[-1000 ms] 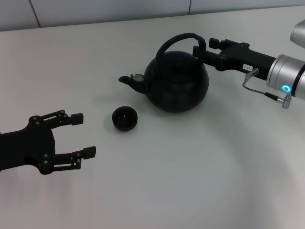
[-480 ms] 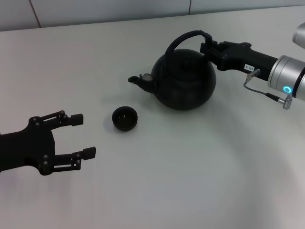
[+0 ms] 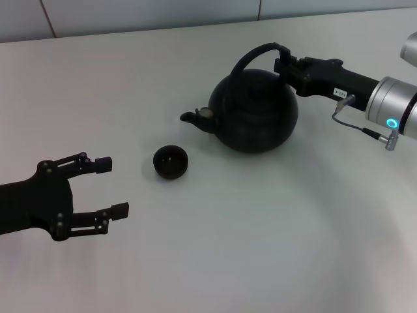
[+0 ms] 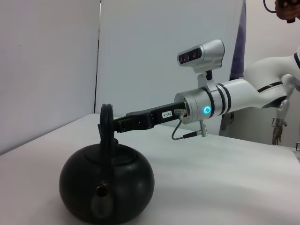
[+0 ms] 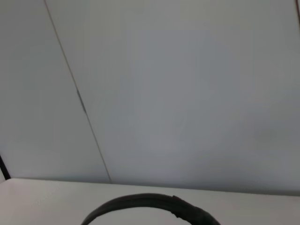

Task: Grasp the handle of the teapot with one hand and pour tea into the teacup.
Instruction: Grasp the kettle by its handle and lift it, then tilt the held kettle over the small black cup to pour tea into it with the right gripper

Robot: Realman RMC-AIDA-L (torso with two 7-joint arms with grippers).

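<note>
The round black teapot (image 3: 255, 115) sits right of centre in the head view, its short spout (image 3: 190, 118) pointing left. My right gripper (image 3: 283, 60), the labelled hand on the silver-cuffed arm, is shut on the right end of the arched handle (image 3: 251, 55). The left wrist view shows the teapot (image 4: 107, 186) spout-on, with the handle (image 4: 106, 123) held by that gripper (image 4: 110, 125). Only the handle's arc (image 5: 149, 203) appears in the right wrist view. The tiny black teacup (image 3: 171, 161) stands left of and nearer than the spout. My left gripper (image 3: 108, 186) hovers open at the near left.
The white table (image 3: 260, 228) spreads around everything. Grey wall panels (image 3: 150, 13) rise behind its far edge. A thin cable (image 3: 355, 124) loops under my right wrist cuff.
My right gripper has closed on the handle, and the teapot has shifted slightly to the right. My left gripper has stayed in place.
</note>
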